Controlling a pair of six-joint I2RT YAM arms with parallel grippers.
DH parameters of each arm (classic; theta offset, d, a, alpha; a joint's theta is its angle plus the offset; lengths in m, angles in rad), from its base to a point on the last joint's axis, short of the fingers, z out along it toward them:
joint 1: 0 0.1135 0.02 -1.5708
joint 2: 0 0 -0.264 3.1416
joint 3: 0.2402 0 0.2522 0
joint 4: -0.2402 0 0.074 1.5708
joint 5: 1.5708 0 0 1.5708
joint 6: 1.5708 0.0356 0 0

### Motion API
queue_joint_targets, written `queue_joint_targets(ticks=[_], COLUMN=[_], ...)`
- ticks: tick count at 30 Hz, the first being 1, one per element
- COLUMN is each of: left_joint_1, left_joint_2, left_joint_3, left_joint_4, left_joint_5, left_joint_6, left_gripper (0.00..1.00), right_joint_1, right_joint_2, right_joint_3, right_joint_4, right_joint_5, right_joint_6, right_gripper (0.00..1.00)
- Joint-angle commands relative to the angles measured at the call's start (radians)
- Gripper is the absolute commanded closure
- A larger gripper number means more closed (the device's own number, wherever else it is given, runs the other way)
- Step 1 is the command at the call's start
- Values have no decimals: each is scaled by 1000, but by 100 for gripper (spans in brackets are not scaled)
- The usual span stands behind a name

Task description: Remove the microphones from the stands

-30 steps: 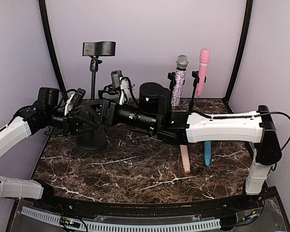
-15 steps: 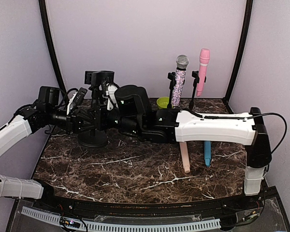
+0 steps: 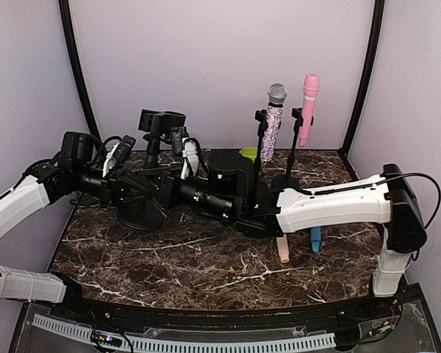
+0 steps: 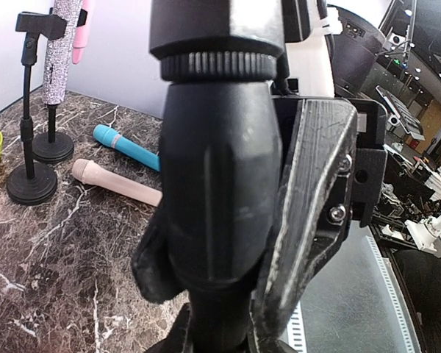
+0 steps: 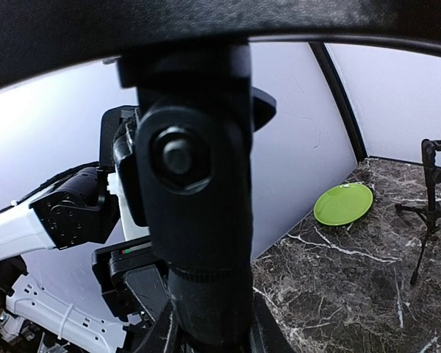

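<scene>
An empty holder, as far as you can judge, is the black piece on top of the stand (image 3: 140,213) at the rear left of the tabletop (image 3: 206,265); both arms meet there. Your left pincer (image 4: 224,257) is closed tight on the thick black stem of this stand and steadies it. Your right pincer (image 5: 209,327) has its jaws closed on the black joint under the top. So the step is taking hold. From above the arms hide the stem, and both wrist views show it only from very near.
</scene>
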Motion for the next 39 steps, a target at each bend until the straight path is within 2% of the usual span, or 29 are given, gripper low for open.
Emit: queue_joint_targets(ticks=[1,3,4,8,11,18,23,29,39], left_joint_1=[33,32,33,43,93,221,282,302,304], left_joint_2=[-27,-27,-28,-30,-19,-15,-33,-48,-43], left_joint_3=[20,28,36,74,95,134,135,131,137], left_joint_4=[41,21,8,-72,-139,-277,-328,-366,-354], left_joint_5=[5,-66,-106,-216,-215,-252,-263,-246,-223], left_joint_6=[0,-6,-2,44,47,107,131,142,135], left_gripper=[77,18,3,1,1,1,1,1,1], right_joint_1=[-2,-1,-1,-15,-49,-186,-257,-310,-362], right_joint_2=[-72,-70,-69,-50,-9,148,325,511,694], right_joint_3=[-11,2,3,-18,-18,-3,182,405,601], right_joint_4=[91,7,-21,-63,-71,68,79,61,73], right_joint_5=[5,91,131,301,382,399,401,404,372], right_joint_6=[-25,-72,-106,-234,-317,-365,-406,-436,-456], right_gripper=[100,100,100,100,100,100,100,100,100])
